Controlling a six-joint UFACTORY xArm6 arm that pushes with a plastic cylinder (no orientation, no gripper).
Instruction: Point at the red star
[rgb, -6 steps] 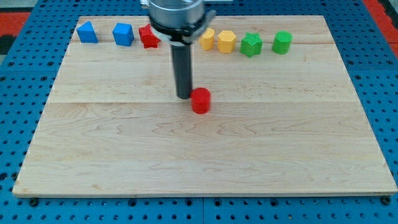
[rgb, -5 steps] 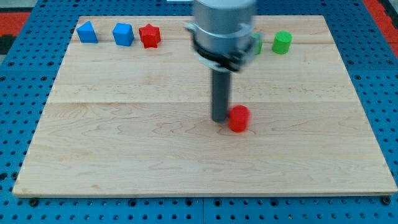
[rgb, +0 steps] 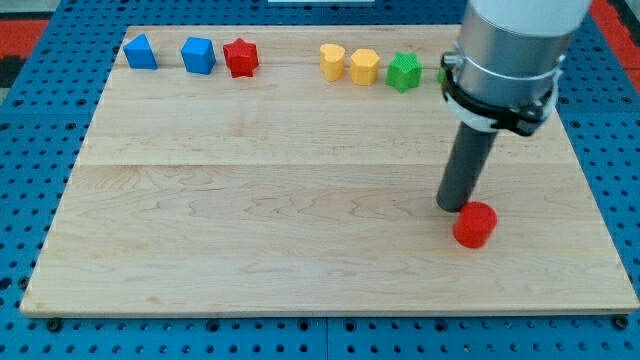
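The red star (rgb: 240, 57) lies near the view's top left of the wooden board (rgb: 250, 240), to the right of two blue blocks. My tip (rgb: 452, 206) is far from it, at the view's lower right, touching the upper left side of a red cylinder (rgb: 475, 224). The rod stands upright under the grey arm head.
Along the top edge lie a blue block (rgb: 140, 51), a blue cube (rgb: 198, 55), a yellow heart-like block (rgb: 332, 61), a yellow hexagon (rgb: 364, 66) and a green star (rgb: 404, 71). A green block (rgb: 442, 73) is mostly hidden behind the arm.
My tip has moved right and down across the board, pushing the red cylinder with it from the middle to the lower right. The row at the top has not moved.
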